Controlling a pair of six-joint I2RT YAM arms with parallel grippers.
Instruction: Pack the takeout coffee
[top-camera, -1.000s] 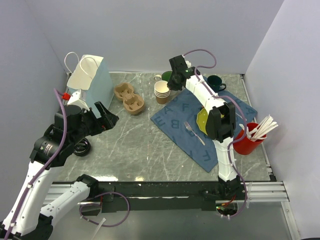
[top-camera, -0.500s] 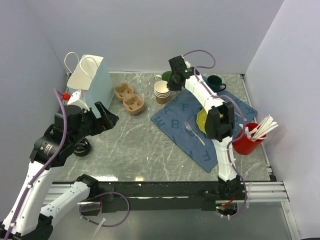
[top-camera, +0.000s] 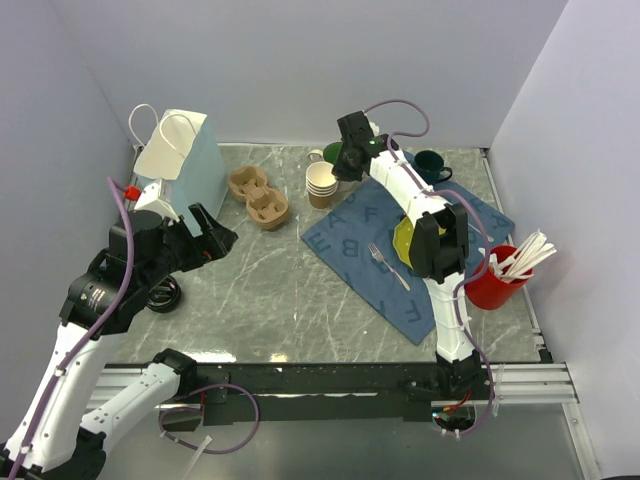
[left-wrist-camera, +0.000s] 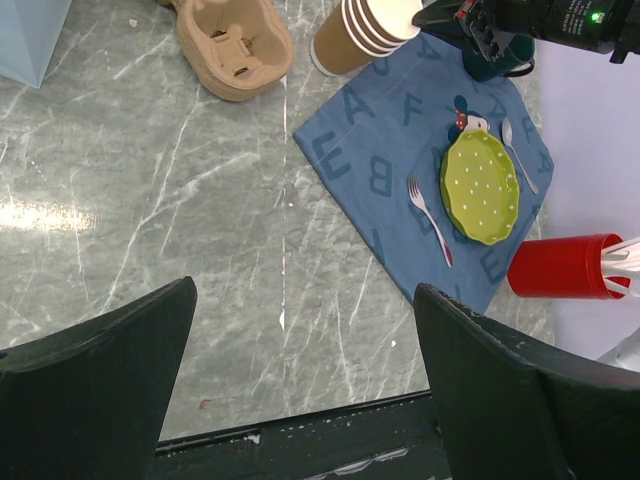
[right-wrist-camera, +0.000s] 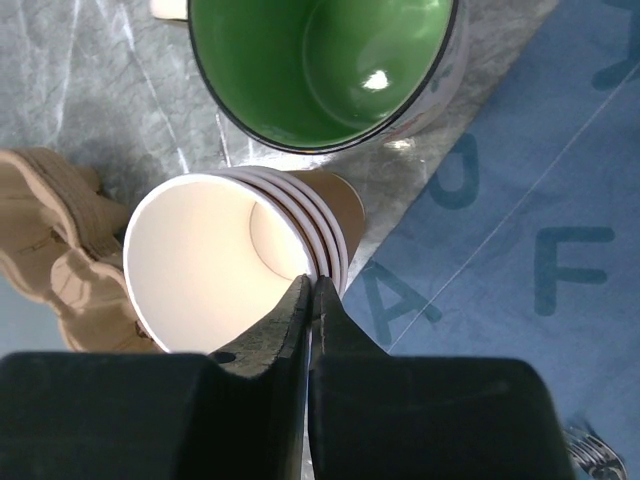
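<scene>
Takeout coffee: a lidded kraft cup could not be picked out in any view, so its place could not be told. Far left, a pale blue paper bag with white handles (top-camera: 190, 165) stood at the back corner of the grey marble table (left-wrist-camera: 150, 200). The left gripper (left-wrist-camera: 305, 295) hung above the table's near-left part, jaws spread wide, nothing between them. Right of the bag, a brown moulded-pulp cup carrier (left-wrist-camera: 235, 40) lay flat on the marble, cavities up.

Next right, the stack of lidless brown paper cups (right-wrist-camera: 215, 260), white inside, stood just off the back-left corner of the cloth. The right gripper (right-wrist-camera: 309, 290) sat on that stack's rim, jaws narrowed to a thin slit. One finger was over the top cup's white inside and the other over the outer rims, so it pinched the cup wall. Just behind the stack stood a ceramic mug with a bright green inside (right-wrist-camera: 330, 60), close to the cups; whether they touched could not be told.

Further right, a blue cloth printed with darker letters (left-wrist-camera: 390, 130) lay skewed on the table. On it lay a metal fork (left-wrist-camera: 430, 218), then a lime-green dotted plate (left-wrist-camera: 480, 188) just beside the fork, then a metal spoon (left-wrist-camera: 518, 152) at the plate's right. A dark green mug (top-camera: 430, 163) stood at the cloth's back edge. Far right, a red cup (left-wrist-camera: 560, 265) held white sticks (top-camera: 522, 257); what kind could not be told.
</scene>
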